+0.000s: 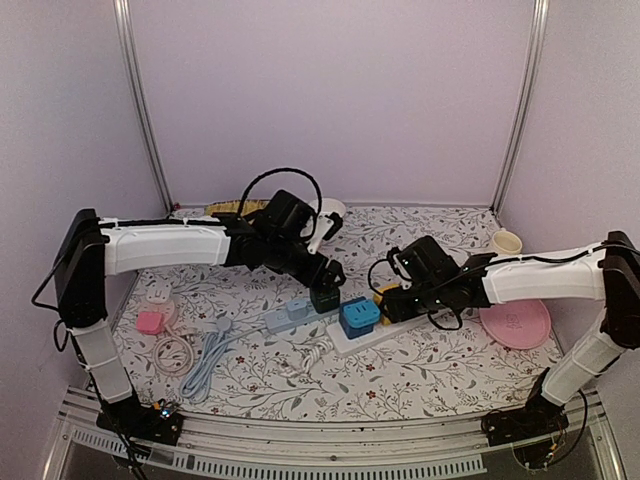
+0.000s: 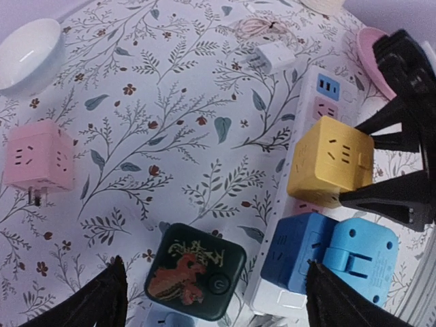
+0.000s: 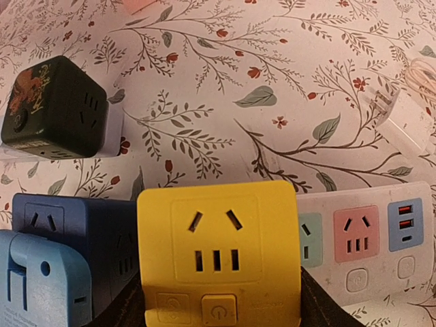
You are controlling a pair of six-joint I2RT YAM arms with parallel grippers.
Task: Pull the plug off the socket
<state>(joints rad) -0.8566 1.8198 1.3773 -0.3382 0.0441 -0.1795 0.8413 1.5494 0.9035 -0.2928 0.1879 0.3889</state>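
A yellow cube plug (image 3: 218,252) sits in the white power strip (image 3: 371,269), next to a blue cube plug (image 3: 65,235). My right gripper (image 3: 218,310) is shut on the yellow cube, one finger against each side; it also shows in the top view (image 1: 397,296). A dark green cube plug (image 2: 195,281) with a red-gold picture sits on a light blue strip (image 1: 290,312). My left gripper (image 2: 218,300) hangs open above it, its fingers wide on either side and not touching it. In the top view the left gripper (image 1: 322,280) is just over the dark cube (image 1: 325,298).
A pink cube plug (image 2: 37,158) lies loose at the left, with coiled white cables (image 1: 175,352) near it. A white bowl (image 1: 330,212) is at the back. A pink plate (image 1: 515,323) and a cup (image 1: 505,241) are at the right. A white charger (image 2: 272,58) lies beyond the strip.
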